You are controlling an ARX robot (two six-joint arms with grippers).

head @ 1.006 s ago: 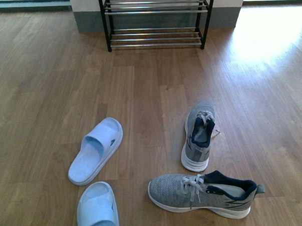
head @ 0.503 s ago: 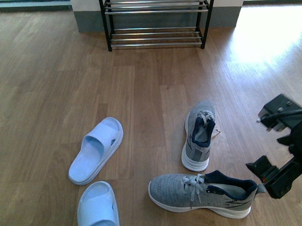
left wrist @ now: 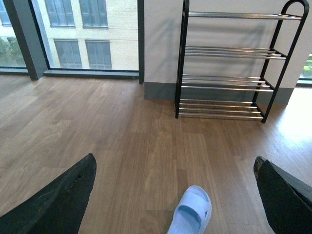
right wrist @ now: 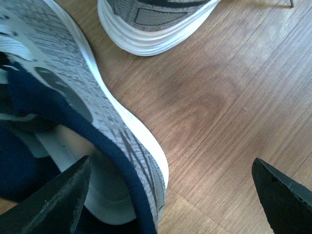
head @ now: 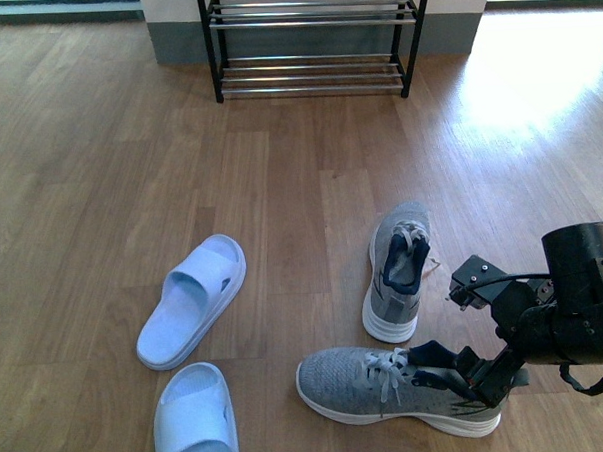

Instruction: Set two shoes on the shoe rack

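Starting out front: the right gripper (head: 469,324) hangs spread wide at the heel of the near sneaker (head: 378,381), which lies crosswise on the floor (head: 99,175), toe toward a blue sandal (head: 195,421). The far sneaker (head: 396,272) sits just beyond it, toe aimed at the shoe rack (head: 315,75), its heel nearly touching the near one. Only the rack's lower tiers make this shot.

Over to the left wrist camera: the whole shoe rack (left wrist: 229,83) shows, arched top included, against the wall beside a window (left wrist: 73,34). The left gripper (left wrist: 174,162) gapes with nothing between its fingers, and open floor runs ahead.

Right wrist camera, close in: one finger (right wrist: 48,202) sits over the near sneaker's (right wrist: 73,83) navy-lined opening and the other over bare wood, so the jaws straddle the heel wall unclenched. Contact I cannot tell. The far sneaker's (right wrist: 156,34) white heel lies near.
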